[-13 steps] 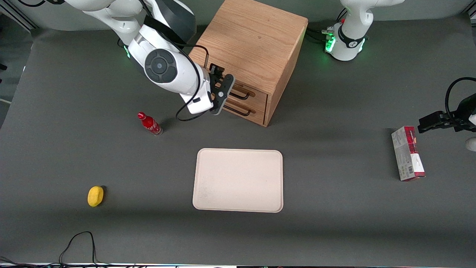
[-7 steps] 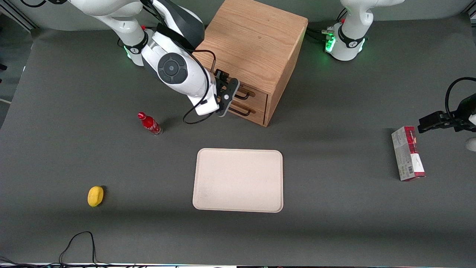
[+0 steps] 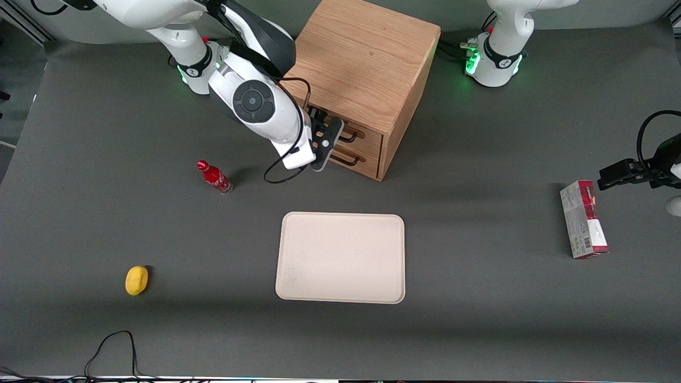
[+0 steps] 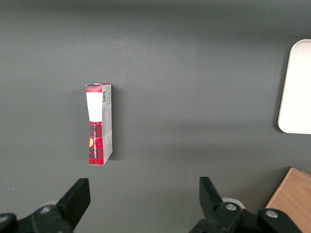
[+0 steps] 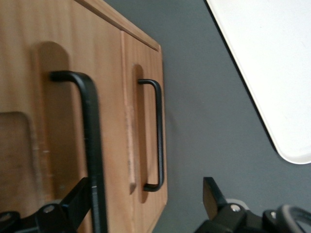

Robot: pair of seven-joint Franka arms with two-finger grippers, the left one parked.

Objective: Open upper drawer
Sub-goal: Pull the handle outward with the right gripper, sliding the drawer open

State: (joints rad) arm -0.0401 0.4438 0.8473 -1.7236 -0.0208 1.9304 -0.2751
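Upper drawer (image 3: 362, 136) sits shut, flush in the front of the oak cabinet (image 3: 367, 58), directly above the lower drawer (image 3: 355, 159). Judged: rigid wooden box on simple runners, light, should slide straight out with a steady pull; no fragility concern, though an off-axis tug could bind it. Grasp point: the thin black wire handle (image 5: 92, 145), a stiff, smooth bar standing proud of the wood with clearance under it for a fingertip; best taken mid-span so the pull stays centred. The lower handle (image 5: 158, 136) runs parallel, close by, and must not be caught instead. Gripper (image 3: 325, 139) is right at the cabinet front, level with the upper handle, its fingers spread apart; in the wrist view one finger (image 5: 73, 201) lies against or just beside the upper bar, the other (image 5: 211, 194) out over the table, so nothing is clamped yet. Arm reaches in from the working arm's end of the cabinet, wrist angled down toward the drawer fronts.
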